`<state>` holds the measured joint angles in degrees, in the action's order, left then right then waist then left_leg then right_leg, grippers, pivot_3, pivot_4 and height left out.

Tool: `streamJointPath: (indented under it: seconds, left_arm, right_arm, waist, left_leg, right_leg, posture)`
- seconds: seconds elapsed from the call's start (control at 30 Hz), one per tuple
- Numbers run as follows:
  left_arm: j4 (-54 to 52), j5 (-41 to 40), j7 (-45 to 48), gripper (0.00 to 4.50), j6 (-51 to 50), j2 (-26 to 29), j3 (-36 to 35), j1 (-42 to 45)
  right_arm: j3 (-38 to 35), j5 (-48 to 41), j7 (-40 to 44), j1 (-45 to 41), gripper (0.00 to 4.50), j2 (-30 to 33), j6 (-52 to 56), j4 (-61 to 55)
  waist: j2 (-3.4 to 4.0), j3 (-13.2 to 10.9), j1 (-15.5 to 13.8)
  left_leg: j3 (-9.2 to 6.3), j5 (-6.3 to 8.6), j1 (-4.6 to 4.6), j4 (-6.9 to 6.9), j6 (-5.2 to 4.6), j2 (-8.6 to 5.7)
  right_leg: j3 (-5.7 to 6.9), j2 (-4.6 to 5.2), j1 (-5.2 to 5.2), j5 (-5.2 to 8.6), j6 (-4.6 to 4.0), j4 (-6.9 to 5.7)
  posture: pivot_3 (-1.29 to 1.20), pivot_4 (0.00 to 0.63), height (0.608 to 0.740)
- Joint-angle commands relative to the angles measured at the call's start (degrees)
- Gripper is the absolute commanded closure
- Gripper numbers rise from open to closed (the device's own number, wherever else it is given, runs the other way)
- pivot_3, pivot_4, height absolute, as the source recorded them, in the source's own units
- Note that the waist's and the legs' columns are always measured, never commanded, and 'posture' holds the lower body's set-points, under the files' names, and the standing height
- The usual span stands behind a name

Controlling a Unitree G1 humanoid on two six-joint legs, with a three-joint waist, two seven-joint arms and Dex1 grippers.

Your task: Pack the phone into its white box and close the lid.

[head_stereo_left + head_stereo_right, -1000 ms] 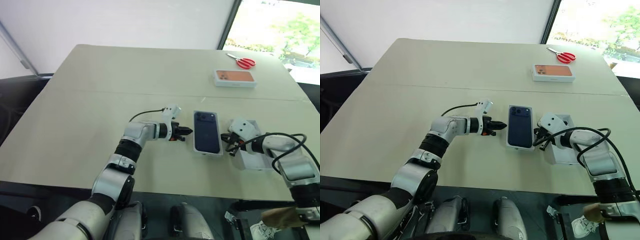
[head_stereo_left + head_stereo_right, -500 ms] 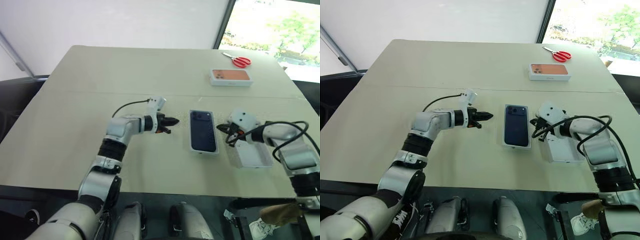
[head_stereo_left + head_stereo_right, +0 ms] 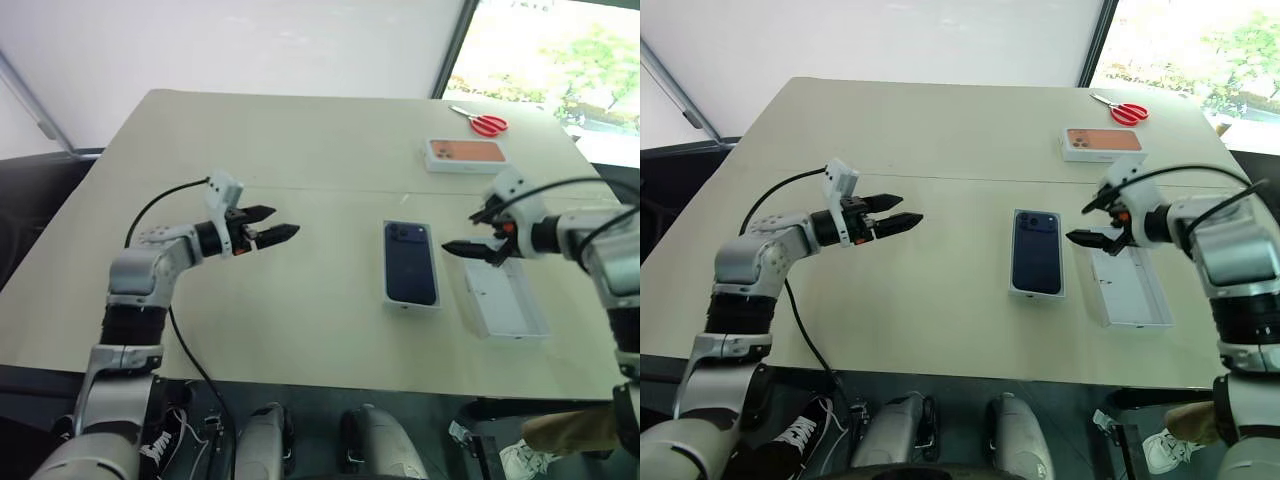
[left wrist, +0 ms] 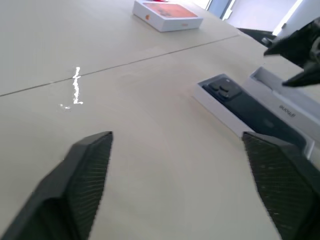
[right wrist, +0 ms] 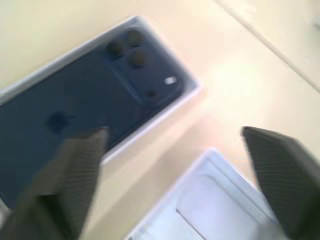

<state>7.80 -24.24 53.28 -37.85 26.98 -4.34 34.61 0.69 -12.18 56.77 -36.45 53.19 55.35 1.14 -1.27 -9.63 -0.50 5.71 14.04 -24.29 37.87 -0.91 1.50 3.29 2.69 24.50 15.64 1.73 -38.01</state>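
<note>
The dark navy phone [image 3: 410, 262] lies back up inside the shallow white box [image 3: 412, 305] at the middle of the table. Just right of it the lid [image 3: 503, 300] lies hollow side up, pale grey inside. My left gripper [image 3: 268, 235] hovers open and empty well to the left of the box, pointing toward it. My right gripper [image 3: 466, 232] hangs open and empty above the gap between box and lid. In the right wrist view the phone [image 5: 85, 105] and a corner of the lid [image 5: 210, 200] lie below the spread fingers.
A white box with an orange phone picture [image 3: 469, 155] and red scissors [image 3: 488, 123] lie at the far right of the beige table [image 3: 250, 150]. A seam crosses the tabletop behind the grippers. The table's near edge runs just below the lid.
Both grippers were shut beside the phone box and now stand open. The left one has drawn far to the left and up; the right one has risen off the lid.
</note>
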Motion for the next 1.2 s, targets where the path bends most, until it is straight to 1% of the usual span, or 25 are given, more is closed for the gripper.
streamJointPath:
  seconds: [0.03,0.13,0.2,0.33,0.4,0.53,0.63,0.73,0.8,1.0,1.03,1.07,1.2]
  left_arm:
    - [-7.0,-3.1,2.5,0.03,2.5,1.7,-1.8,-2.3]
    - [-10.4,-3.4,3.9,0.03,5.1,3.2,-1.8,-5.3]
    - [-12.7,-3.5,5.7,0.03,7.9,4.2,-1.5,-7.5]
    - [-17.3,-2.2,10.3,0.03,15.9,6.2,0.2,-11.9]
    - [-18.9,-1.2,12.3,0.03,21.2,6.7,1.1,-14.0]
    - [-19.4,-1.4,13.3,0.03,24.4,6.3,2.4,-15.2]
    - [-19.1,-1.1,12.5,0.03,26.3,5.8,2.9,-15.2]
    - [-18.6,-0.6,11.6,0.03,27.7,5.5,3.4,-15.5]
    - [-18.3,-0.4,11.2,0.03,28.3,5.3,3.7,-15.5]
    - [-18.4,-0.5,9.7,0.03,27.9,4.5,4.3,-15.3]
    - [-18.3,-0.3,9.5,0.03,28.0,4.4,4.4,-15.3]
    - [-18.1,-0.1,9.2,0.03,28.0,4.2,4.5,-15.2]
    - [-18.0,0.1,8.0,0.03,27.8,3.9,5.0,-15.1]
  right_arm:
    - [-0.8,-2.8,-2.0,-0.2,0.01,0.2,10.1,-3.8]
    - [1.0,-2.5,-4.3,1.6,0.01,1.6,14.5,-7.8]
    - [-0.7,-3.1,-7.7,1.1,0.01,0.0,21.2,-8.8]
    - [-0.8,-1.3,-14.9,0.7,0.01,-0.6,27.1,-10.6]
    - [-1.6,-2.5,-16.4,0.2,0.01,-1.5,31.5,-11.4]
    - [-2.6,-5.0,-18.6,2.7,0.01,-3.3,36.3,-15.3]
    - [-5.0,-6.7,-21.0,3.6,0.01,-5.1,37.2,-15.7]
    - [-6.3,-11.0,-23.1,5.6,0.01,-5.7,37.2,-18.9]
    - [-6.4,-12.7,-25.0,5.9,0.01,-5.5,37.2,-20.1]
    - [-7.2,-17.4,-31.0,8.7,0.01,-3.5,37.2,-21.3]
    - [-8.4,-18.8,-32.8,8.5,0.01,-4.1,37.2,-20.6]
    - [-7.7,-19.4,-34.0,8.2,0.01,-3.7,37.2,-20.9]
    - [-10.1,-26.2,-41.6,7.1,0.01,-5.9,37.2,-17.4]
  waist:
    - [0.01,0.0,0.0]
    - [0.03,0.0,0.2]
    - [0.08,0.0,0.3]
    - [0.11,0.0,1.0]
    - [0.13,0.0,1.3]
    - [0.15,0.0,1.3]
    - [0.16,0.0,1.3]
    - [0.16,0.0,1.2]
    - [0.16,0.0,1.2]
    - [0.15,0.0,1.1]
    - [0.15,0.0,1.1]
    - [0.15,0.0,1.2]
    - [0.14,0.0,1.2]
  left_leg:
    - [-0.01,0.01,-0.02,-0.02,0.0,0.0]
    - [-0.01,0.01,-0.09,-0.04,0.0,-0.01]
    - [-0.01,0.01,-0.09,-0.06,0.01,-0.01]
    - [0.0,0.01,-0.1,-0.09,0.03,-0.01]
    - [0.01,0.01,-0.1,-0.17,0.03,-0.02]
    - [0.03,-0.01,-0.09,-0.29,0.05,-0.01]
    - [0.06,-0.03,-0.08,-0.34,0.05,-0.02]
    - [0.09,-0.04,-0.1,-0.33,0.03,-0.03]
    - [0.11,-0.04,-0.1,-0.33,0.02,-0.03]
    - [0.13,-0.04,-0.1,-0.27,0.01,-0.04]
    - [0.14,-0.05,-0.1,-0.26,0.0,-0.04]
    - [0.15,-0.05,-0.1,-0.26,0.0,-0.03]
    - [0.15,-0.05,-0.08,-0.26,0.0,0.0]
  right_leg:
    - [0.0,0.02,0.02,0.0,-0.01,0.01]
    - [-0.01,0.06,0.11,0.0,-0.02,0.01]
    - [-0.01,0.07,0.14,0.0,-0.06,0.0]
    - [-0.01,0.08,0.16,-0.01,-0.13,0.01]
    - [-0.02,0.09,0.18,-0.01,-0.14,0.04]
    - [-0.02,0.09,0.22,-0.01,-0.14,0.06]
    - [-0.01,0.09,0.22,-0.02,-0.14,0.05]
    - [-0.01,0.09,0.22,-0.03,-0.11,0.06]
    - [-0.01,0.08,0.22,-0.1,0.03,0.06]
    - [0.0,0.04,0.17,-0.12,0.09,0.05]
    - [0.0,0.02,0.17,-0.12,0.11,0.05]
    - [0.0,0.01,0.17,-0.12,0.11,0.05]
    - [-0.01,-0.1,0.16,-0.13,0.16,0.02]
  posture:
    - [0.0,0.15,0.74]
    - [0.0,0.15,0.74]
    - [0.0,0.15,0.74]
    - [0.0,0.15,0.74]
    - [0.0,0.15,0.74]
    - [0.0,0.15,0.74]
    - [0.0,0.15,0.74]
    - [0.0,0.15,0.74]
    - [0.0,0.15,0.74]
    - [0.0,0.15,0.74]
    - [0.0,0.15,0.74]
    - [0.0,0.15,0.74]
    - [0.0,0.15,0.74]
